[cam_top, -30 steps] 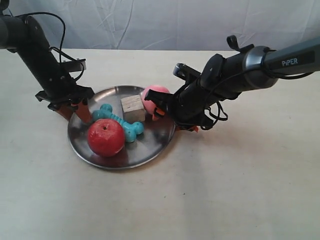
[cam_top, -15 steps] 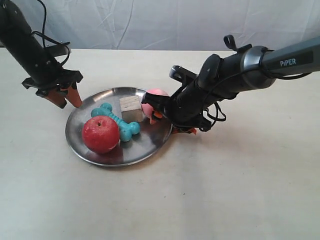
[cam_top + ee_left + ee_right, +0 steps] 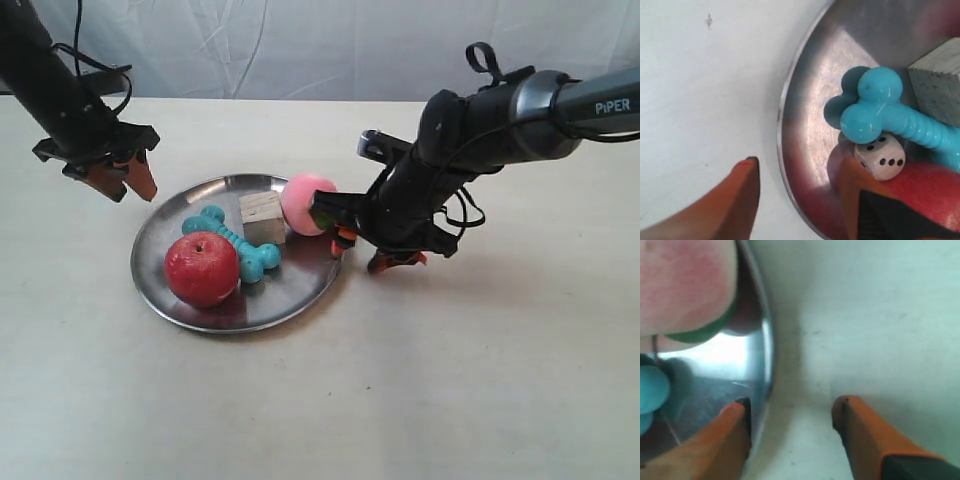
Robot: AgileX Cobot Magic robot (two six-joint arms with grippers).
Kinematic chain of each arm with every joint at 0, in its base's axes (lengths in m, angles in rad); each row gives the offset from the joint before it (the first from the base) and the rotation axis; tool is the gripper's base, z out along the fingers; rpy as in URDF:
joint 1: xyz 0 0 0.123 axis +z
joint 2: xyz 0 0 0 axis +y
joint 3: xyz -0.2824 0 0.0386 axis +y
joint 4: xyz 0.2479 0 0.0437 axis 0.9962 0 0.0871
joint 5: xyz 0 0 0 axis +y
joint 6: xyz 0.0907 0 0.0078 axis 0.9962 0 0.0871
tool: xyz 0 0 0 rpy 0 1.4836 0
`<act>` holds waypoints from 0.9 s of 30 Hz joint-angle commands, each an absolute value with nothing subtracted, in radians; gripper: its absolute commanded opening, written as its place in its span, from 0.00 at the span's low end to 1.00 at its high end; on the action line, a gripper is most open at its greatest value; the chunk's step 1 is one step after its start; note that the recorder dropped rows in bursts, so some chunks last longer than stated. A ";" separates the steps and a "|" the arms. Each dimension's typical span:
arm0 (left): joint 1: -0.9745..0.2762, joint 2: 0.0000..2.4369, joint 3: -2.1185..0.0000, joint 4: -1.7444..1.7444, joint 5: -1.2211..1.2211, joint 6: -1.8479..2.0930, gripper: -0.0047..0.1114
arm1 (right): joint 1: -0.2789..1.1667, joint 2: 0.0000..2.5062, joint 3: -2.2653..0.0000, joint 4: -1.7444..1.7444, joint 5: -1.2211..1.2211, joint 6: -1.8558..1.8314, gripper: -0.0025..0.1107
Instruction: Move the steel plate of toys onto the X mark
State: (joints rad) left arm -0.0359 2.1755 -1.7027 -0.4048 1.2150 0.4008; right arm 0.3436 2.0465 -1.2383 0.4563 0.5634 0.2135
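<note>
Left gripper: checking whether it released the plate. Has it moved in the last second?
Yes. The left gripper moved off the plate's rim, toward the table's far edge.

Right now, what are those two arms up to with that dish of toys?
Neither arm is holding anything. The steel plate lies flat on the table, carrying an apple, peach, bone, block and die. The left pincer hovers open near the plate's edge. The right pincer, open too, sits low with one finger at the opposite rim.
</note>
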 commanded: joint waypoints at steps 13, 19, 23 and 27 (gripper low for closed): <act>0.009 1.723 -1.445 -0.587 1.079 0.602 0.04 | 0.294 1.457 -1.059 0.144 0.657 0.187 0.02; 0.009 1.240 -1.053 -0.779 0.742 0.835 0.04 | 0.294 0.969 -0.788 0.113 0.525 0.129 0.02; 0.009 1.016 -0.884 -0.792 0.683 0.860 0.04 | 0.294 0.841 -0.736 0.127 0.532 0.129 0.02; 0.009 0.867 -0.778 -0.792 0.676 0.866 0.04 | 0.294 0.816 -0.736 0.250 0.549 0.131 0.02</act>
